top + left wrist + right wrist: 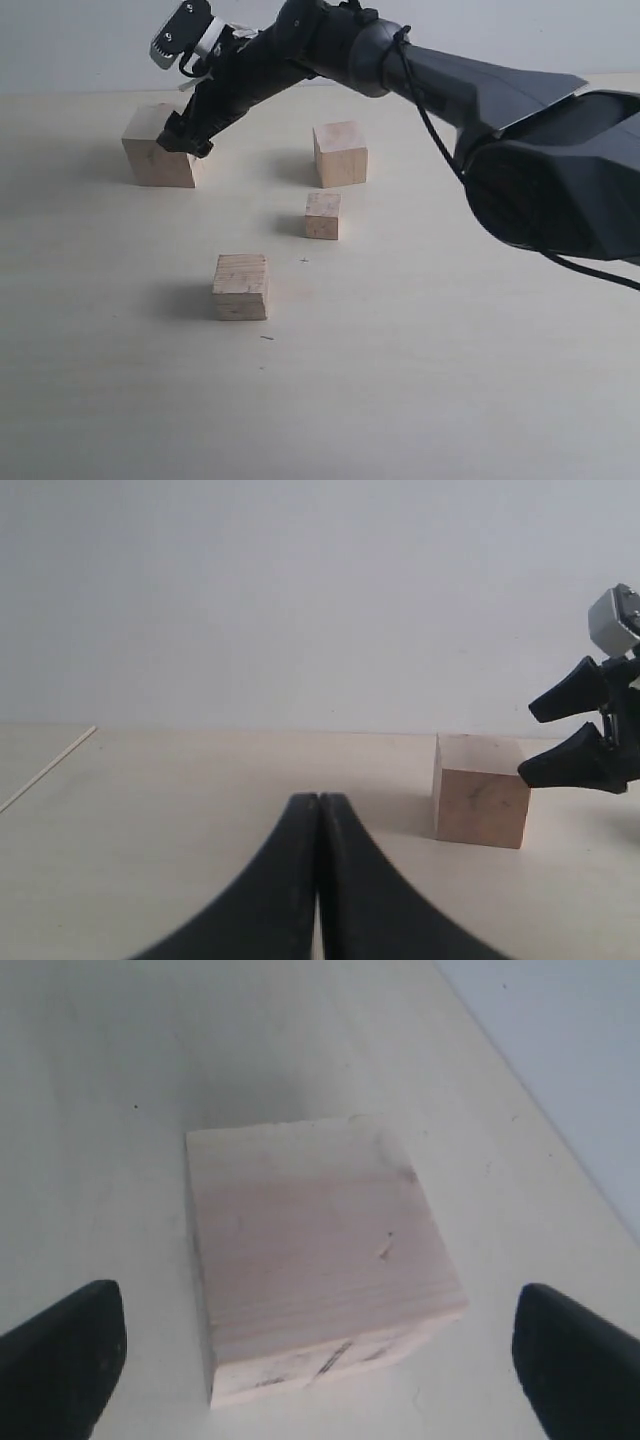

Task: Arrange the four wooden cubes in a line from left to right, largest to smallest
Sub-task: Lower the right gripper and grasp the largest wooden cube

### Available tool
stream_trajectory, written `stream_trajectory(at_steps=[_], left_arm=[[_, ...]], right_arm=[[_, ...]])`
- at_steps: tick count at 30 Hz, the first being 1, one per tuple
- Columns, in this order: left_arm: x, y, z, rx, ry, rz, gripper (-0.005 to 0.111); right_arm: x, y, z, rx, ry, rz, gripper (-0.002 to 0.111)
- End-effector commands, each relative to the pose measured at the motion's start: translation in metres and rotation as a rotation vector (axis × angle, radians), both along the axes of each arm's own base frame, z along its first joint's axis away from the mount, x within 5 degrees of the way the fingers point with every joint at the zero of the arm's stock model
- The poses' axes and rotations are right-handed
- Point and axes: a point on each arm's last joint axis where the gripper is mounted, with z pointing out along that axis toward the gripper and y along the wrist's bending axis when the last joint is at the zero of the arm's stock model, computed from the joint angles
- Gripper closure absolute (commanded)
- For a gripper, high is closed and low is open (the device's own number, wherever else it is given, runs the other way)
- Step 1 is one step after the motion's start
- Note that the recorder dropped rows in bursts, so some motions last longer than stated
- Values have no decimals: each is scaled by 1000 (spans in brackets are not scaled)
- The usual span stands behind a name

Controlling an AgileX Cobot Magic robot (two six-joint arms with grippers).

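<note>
Standing at the far left of the counter, near its back edge, the largest cube is on the side where the row should begin. The right claw, its arm stretched across the middle from the right, hangs at the cube's top right corner; contact cannot be confirmed. The right wrist view shows this claw released, with its fingers spread wide. The cube lies directly ahead between them, clear of both and turned slightly off square to their closing line. It has no long axis, so either pair of faces would serve. The left claw is clenched on nothing, well above the counter, with the cube ahead and aside of it; the right arm is plainly the nearer. Judgement: the next move calls for a descent and closure, or a small squaring nudge. Open counter runs right of this cube up to the far middle cube. The smallest cube sits just in front of that one, and the near middle cube lies well apart toward the front. Risk: the back edge is close behind.
</note>
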Motion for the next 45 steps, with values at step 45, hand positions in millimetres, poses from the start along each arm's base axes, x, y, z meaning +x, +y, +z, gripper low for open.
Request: stream_trajectory(at_steps=[45], left_arm=[[-1,0,1,-8,-9,1,104]], right_arm=[[16,13,-54,80,-83,41,7]])
